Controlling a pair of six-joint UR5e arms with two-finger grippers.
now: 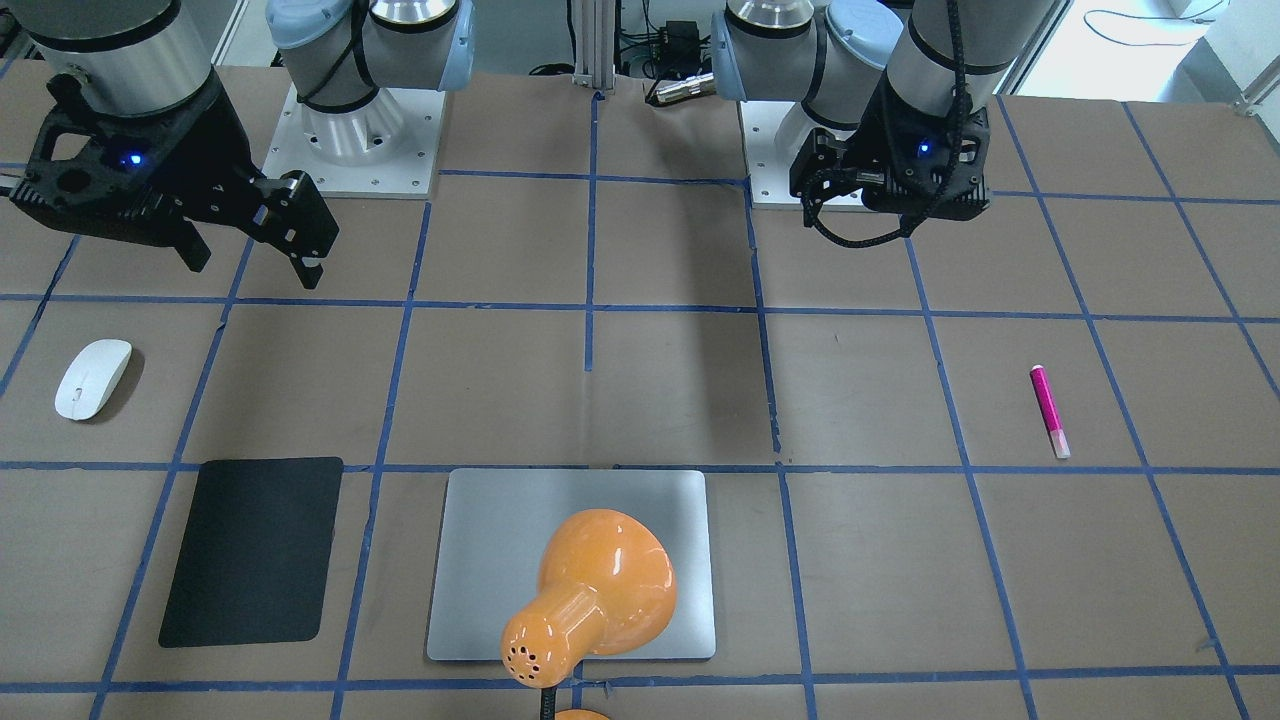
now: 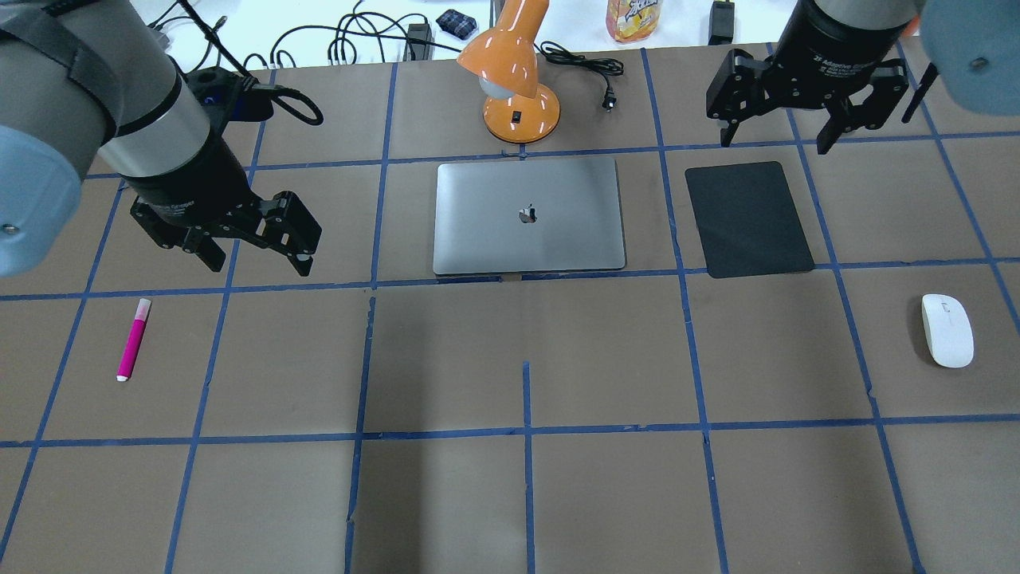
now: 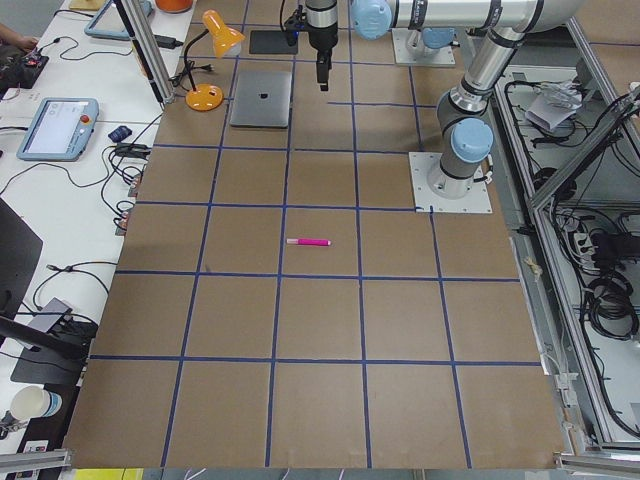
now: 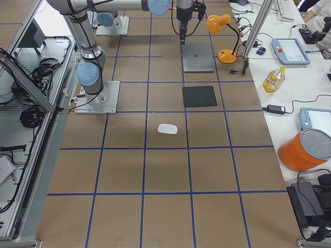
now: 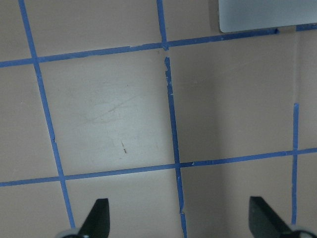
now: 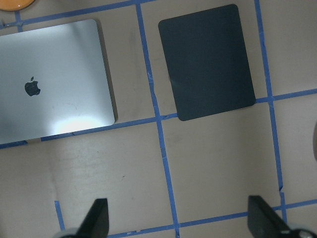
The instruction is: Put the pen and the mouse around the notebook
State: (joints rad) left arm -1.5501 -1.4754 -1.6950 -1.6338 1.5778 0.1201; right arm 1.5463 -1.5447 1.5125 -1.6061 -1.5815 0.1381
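Note:
The silver notebook (image 2: 528, 215) lies flat at the far middle of the table. Far to its left lies the pink pen (image 2: 133, 338), alone on the brown surface. The white mouse (image 2: 947, 330) rests far to the right. My left gripper (image 2: 259, 265) hangs open and empty above the table, between the pen and the notebook; its wrist view shows only a corner of the notebook (image 5: 267, 15). My right gripper (image 2: 774, 142) is open and empty, hovering over the near edge of a black mat. From its wrist view I see the notebook (image 6: 49, 79), with only a sliver of the mouse at the right edge.
A black mat (image 2: 749, 219) lies just right of the notebook. An orange desk lamp (image 2: 518, 80) stands behind the notebook, its shade reaching over it in the front-facing view (image 1: 590, 600). Cables and a bottle lie beyond the far edge. Blue tape lines grid the table.

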